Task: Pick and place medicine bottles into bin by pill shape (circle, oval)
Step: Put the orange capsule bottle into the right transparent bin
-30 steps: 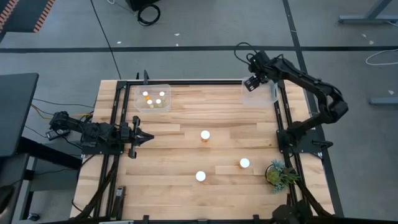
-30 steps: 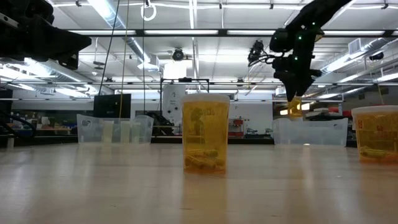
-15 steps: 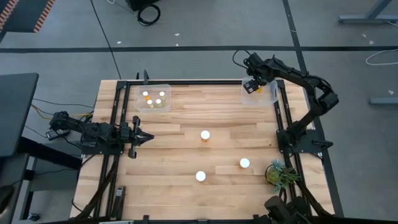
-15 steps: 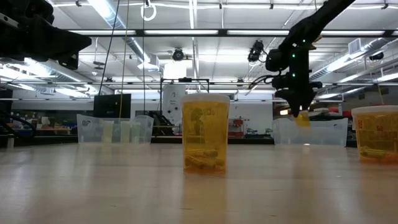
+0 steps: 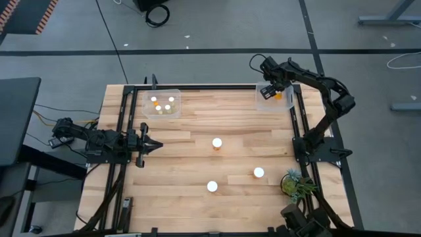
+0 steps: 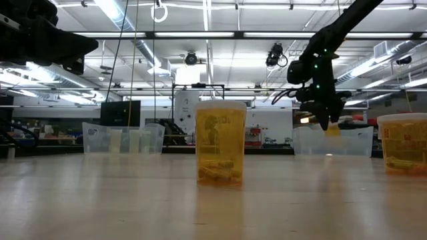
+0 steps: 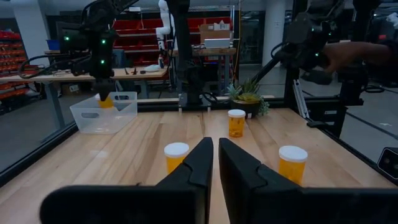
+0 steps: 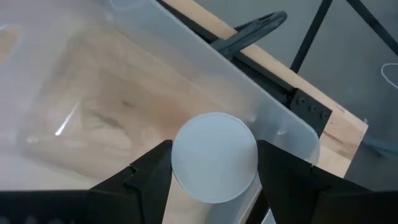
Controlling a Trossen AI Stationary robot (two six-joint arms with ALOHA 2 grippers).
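Note:
My right gripper [image 5: 270,92] is over the clear far right bin [image 5: 284,104] and shut on an orange medicine bottle with a white cap [image 8: 214,165]. The bottle also shows in the low view [image 6: 331,130] and the left wrist view [image 7: 106,101]. Three more bottles stand upright on the table [image 5: 217,143] [image 5: 258,172] [image 5: 212,186]. The clear far left bin [image 5: 152,112] holds several bottles [image 5: 162,104]. My left gripper [image 5: 150,145] is shut and empty at the table's left side. My right gripper pinches the bottle at its top, one finger [image 8: 146,180] on each side of the round white cap [image 8: 214,165]. The fingers come from above, pointing down. The bottle hangs upright below them, lifted clear, its lower end [image 6: 331,133] about at the bin's rim.
A small green plant [image 5: 296,184] stands at the table's near right corner. Dark rails run along the table's left [image 5: 122,131], far and right sides [image 5: 296,125]. Bare wood lies between the two bins and around the three standing bottles.
My right gripper, still shut on the bottle, has gone down toward the far right bin. The bottle now hangs lower, at the bin's rim.

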